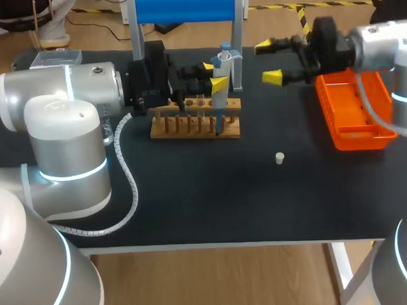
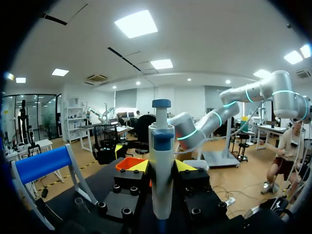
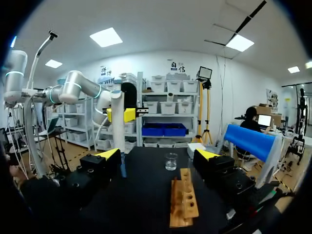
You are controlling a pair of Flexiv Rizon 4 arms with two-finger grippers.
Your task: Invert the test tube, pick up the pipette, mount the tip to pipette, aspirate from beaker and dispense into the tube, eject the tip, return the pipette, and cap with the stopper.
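While the left gripper (image 2: 161, 168) comes in from the left side, its two yellow-tipped fingers pinch the pipette (image 2: 161, 161), one pressed on each flank of the white body.

Pipette stands upright, long axis vertical. Blue plunger knob on top, thin blue end pointing down.

Head view puts it over the right end of the wooden rack (image 1: 196, 124), in the far half of the table (image 1: 192, 206). It is just in front of the blue-barred stand (image 1: 188, 7). The thin end drops in front of the rack; whether it touches the wood cannot be told. From the left wrist, the pipette's lower part is cut off at the bottom edge of the picture.

Right gripper (image 1: 268, 62) hangs to the right of the pipette, apart from it, fingers spread wide with nothing between them. From its wrist, the rack lies lengthwise ahead, and the beaker (image 3: 170, 161) stands upright past the rack's far end. Beaker is clear glass; its fill is hard to make out. In the head view it is mostly hidden behind the left arm (image 1: 61, 97).

Stopper (image 1: 279, 158) is small and white. It sits alone on the black tabletop, nearer than the rack and to its right.

Orange basket (image 1: 356, 117) is at the right edge, its far end under the right arm.

Rack holes are too small to tell what stands in them.
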